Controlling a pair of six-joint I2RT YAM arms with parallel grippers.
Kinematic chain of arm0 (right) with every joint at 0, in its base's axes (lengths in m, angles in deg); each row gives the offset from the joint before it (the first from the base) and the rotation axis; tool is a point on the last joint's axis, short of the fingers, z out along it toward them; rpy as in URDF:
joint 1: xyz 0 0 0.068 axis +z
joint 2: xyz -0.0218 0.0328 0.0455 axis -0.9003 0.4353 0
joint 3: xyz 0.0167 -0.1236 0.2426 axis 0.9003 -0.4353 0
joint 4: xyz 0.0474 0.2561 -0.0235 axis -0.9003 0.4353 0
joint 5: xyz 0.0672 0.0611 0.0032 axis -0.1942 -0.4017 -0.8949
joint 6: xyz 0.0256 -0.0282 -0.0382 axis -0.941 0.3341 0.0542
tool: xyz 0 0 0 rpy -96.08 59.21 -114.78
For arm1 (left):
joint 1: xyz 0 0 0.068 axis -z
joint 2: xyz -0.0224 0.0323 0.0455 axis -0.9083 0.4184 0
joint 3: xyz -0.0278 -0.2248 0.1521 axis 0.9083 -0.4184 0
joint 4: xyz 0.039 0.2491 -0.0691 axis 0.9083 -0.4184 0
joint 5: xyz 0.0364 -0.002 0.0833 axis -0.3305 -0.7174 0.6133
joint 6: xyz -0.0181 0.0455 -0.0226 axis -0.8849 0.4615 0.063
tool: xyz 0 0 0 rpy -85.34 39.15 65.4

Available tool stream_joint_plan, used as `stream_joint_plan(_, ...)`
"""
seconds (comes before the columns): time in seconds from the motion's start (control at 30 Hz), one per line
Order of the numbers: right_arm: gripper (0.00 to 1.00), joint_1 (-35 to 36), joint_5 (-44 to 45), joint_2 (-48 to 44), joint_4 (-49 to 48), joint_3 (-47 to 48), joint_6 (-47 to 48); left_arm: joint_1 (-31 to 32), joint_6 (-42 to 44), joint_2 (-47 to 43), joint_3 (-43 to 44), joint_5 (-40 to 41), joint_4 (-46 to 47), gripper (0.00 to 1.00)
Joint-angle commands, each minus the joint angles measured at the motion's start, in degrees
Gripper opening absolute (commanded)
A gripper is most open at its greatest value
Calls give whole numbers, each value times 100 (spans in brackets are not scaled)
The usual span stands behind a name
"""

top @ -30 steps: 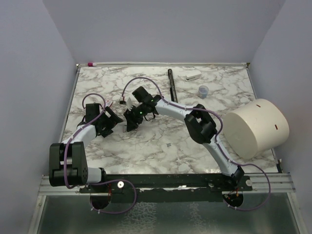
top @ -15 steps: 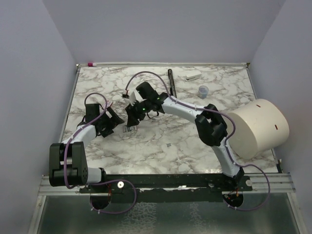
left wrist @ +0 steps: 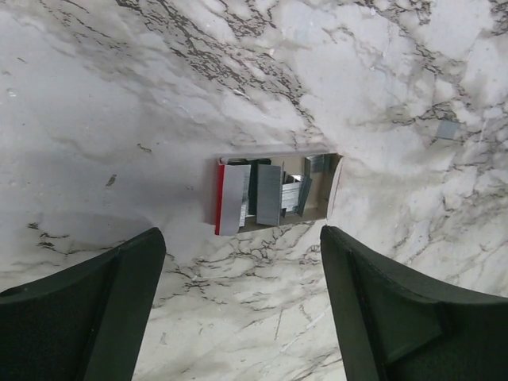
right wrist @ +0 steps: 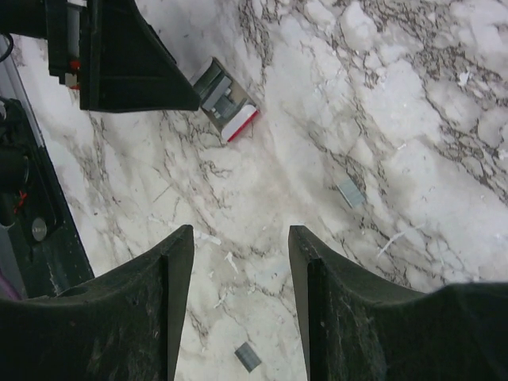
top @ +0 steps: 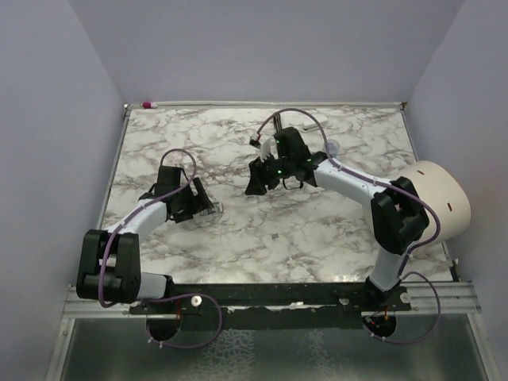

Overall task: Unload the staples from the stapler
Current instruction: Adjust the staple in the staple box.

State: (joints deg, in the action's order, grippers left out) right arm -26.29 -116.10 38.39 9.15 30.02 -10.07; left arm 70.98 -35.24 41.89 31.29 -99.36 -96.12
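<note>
The stapler (top: 277, 119), a thin black bar, lies at the back of the table, mostly hidden behind my right arm. Staples show as grey strips inside a small open box with a red edge (left wrist: 274, 194), also seen in the right wrist view (right wrist: 226, 101) and from the top (top: 213, 209). Loose staple strips lie on the marble (right wrist: 349, 193) (right wrist: 247, 357) (left wrist: 447, 129). My left gripper (left wrist: 238, 238) (top: 202, 204) is open and empty, just short of the box. My right gripper (right wrist: 240, 234) (top: 255, 184) is open and empty above bare marble, right of the box.
A large white cylinder (top: 421, 208) lies at the right edge. A small vial (top: 335, 145) peeks out behind the right arm. A pink-capped pen (top: 148, 104) lies at the back left corner. A staple speck (top: 274, 236) lies mid-table.
My right gripper has drawn back to the right, away from the small box. My left gripper has moved right, up to the box. The box has stayed put.
</note>
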Motion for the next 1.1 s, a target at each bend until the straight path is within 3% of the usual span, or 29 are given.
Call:
stream_joint_plan(0.0, 52, -48, 115, -509, -366, -449, -40, 199, 155, 150, 206, 726, -326, 77)
stream_joint_plan(0.4, 52, -82, 223, -930, -368, -765, 84, 718, 386, 664, 693, 1540, -704, 71)
stream_joint_plan(1.07, 52, -91, 138, -985, -425, -802, 104, 977, 354, 1071, 848, 1848, -865, 65)
